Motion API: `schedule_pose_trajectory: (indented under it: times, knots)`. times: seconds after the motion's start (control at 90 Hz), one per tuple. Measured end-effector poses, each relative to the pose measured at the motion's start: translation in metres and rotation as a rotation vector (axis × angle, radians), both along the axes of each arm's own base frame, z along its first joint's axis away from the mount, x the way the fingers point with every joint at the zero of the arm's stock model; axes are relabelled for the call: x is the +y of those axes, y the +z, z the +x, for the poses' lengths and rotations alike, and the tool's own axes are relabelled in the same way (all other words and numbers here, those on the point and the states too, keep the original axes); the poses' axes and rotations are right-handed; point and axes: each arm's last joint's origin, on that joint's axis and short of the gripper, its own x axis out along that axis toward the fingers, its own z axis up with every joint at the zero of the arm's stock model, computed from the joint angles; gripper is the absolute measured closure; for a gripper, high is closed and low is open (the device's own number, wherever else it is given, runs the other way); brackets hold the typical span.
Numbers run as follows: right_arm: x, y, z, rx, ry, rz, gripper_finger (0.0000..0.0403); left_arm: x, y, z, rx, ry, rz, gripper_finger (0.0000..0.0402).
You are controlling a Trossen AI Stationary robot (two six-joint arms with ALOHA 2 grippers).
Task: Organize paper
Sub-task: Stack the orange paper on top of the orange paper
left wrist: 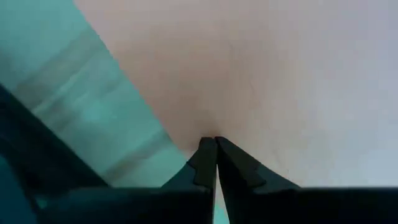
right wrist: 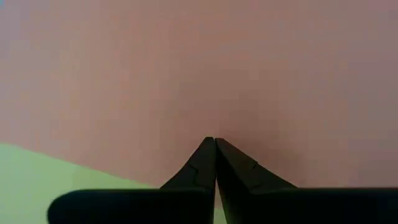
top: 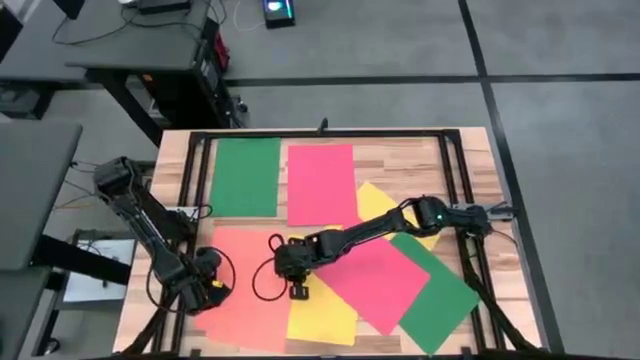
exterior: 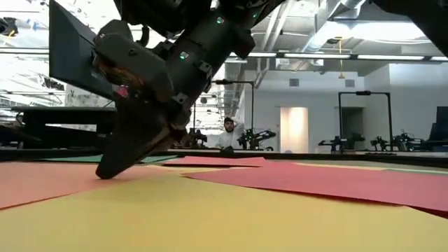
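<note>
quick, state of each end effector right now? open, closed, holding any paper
Left end effector: closed, tips down on the orange sheet, nothing gripped.
Right end effector: closed, tips pressing on paper near the yellow sheet, nothing gripped.

Lighting even and bright overhead; picture quality mixed, wrist cams soft.

High view: diffuse light, no hard shadows on the table (top: 470, 160), colours flat, slight softness overall. Low view: strong backlight from ceiling strip lights (exterior: 350, 31), upper bkgd near blown out; the arm (exterior: 161, 70) reads as dark silhouette w/ motion blur; the yellow sheet (exterior: 175, 217) in foreground out of focus, faint sheen. Left wrist: heavy blur, teal cast along one side, paper washed pale. Right wrist: same blur, only the dark fingers (right wrist: 199, 165) hold an edge.
</note>
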Motion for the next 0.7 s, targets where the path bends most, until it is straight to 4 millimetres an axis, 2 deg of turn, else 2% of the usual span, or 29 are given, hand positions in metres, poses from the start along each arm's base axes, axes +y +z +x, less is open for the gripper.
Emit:
schedule_pose_trajectory:
  times: [0.478, 0.7]
  knots:
    - [-0.006, 0.000, 0.003, -0.014, -0.020, 0.009, 0.0403, -0.011, 0.001, 0.007, -0.079, -0.047, -0.102, 0.0402]
    - [-0.006, 0.000, 0.003, -0.014, -0.025, 0.013, 0.0403, -0.010, 0.001, 0.006, -0.078, -0.054, -0.098, 0.0402]
